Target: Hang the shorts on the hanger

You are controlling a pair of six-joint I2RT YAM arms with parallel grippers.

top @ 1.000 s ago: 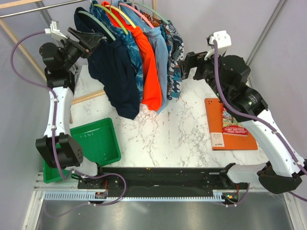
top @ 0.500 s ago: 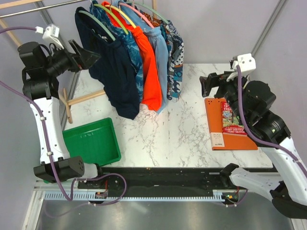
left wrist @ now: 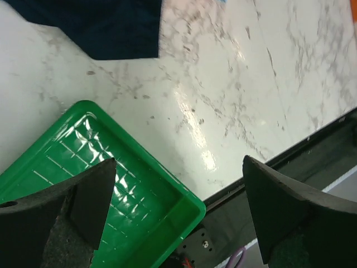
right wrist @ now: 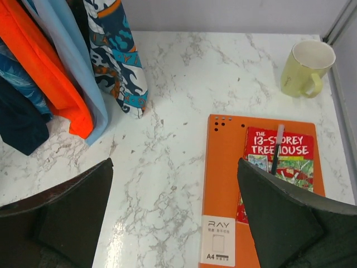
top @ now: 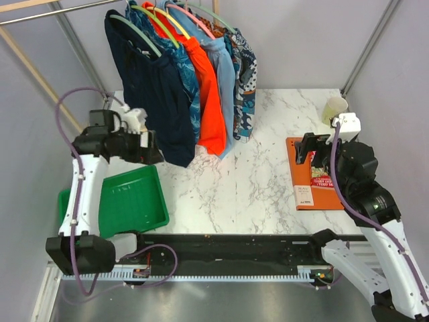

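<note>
The dark navy shorts (top: 157, 100) hang on the pale mint-green hanger (top: 137, 32) at the left end of the rack, their hem just above the table. Their hem also shows in the left wrist view (left wrist: 95, 28) and the right wrist view (right wrist: 19, 120). My left gripper (top: 149, 147) is open and empty, low beside the shorts' lower left edge and apart from them; in its own view (left wrist: 178, 212) it is over the tray's corner. My right gripper (top: 307, 149) is open and empty, far right above the notebook, as in its own view (right wrist: 175, 212).
A green tray (top: 131, 204) lies front left. Teal patterned, bright orange (top: 211, 100), light blue and patterned garments hang right of the navy shorts. An orange notebook (top: 301, 181) with a red book (top: 325, 174) and a pale mug (top: 334, 107) are at the right.
Both arms have drawn back from the rack. The left gripper dropped from the hanger's height to beside the shorts' hem. The right gripper moved right and nearer, over the notebook.
</note>
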